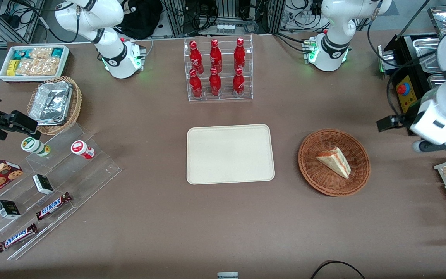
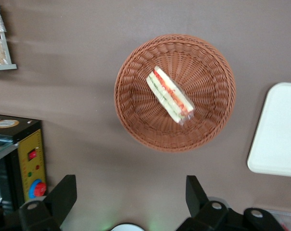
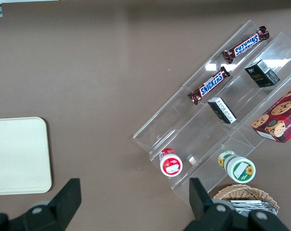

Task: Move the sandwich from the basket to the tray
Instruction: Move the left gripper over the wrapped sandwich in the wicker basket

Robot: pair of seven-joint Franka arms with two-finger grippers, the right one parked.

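Start at the gripper point(image 2: 129, 195): its two fingers point(image 2: 63, 196) stand spread wide with nothing between them, and it hangs above bare table point(image 1: 393, 186) at the working arm's end, clear of the basket point(image 1: 312, 170). Read all clock directions on the front view. From the gripper, the basket lies at roughly 8 o'clock, near but not beneath the fingers. The sandwich point(image 1: 334, 161) rests inside the basket, close to its centre, lying on its side with the filling layers showing along one edge. Its long axis runs from about 10 o'clock to 4 o'clock, with the pointed end toward 4 o'clock. The tray point(image 1: 207, 170) lies at 9 o'clock from the basket, apart from it and carrying nothing. The wrist appears to point the fingers straight down at the table, with the arm's white forearm point(image 1: 445, 104) reaching in from 1 o'clock. Expect to carry the gripper toward 8 o'clock until it stands over the sandwich, then turn the wrist so the fingers close across the short width of the wedge.
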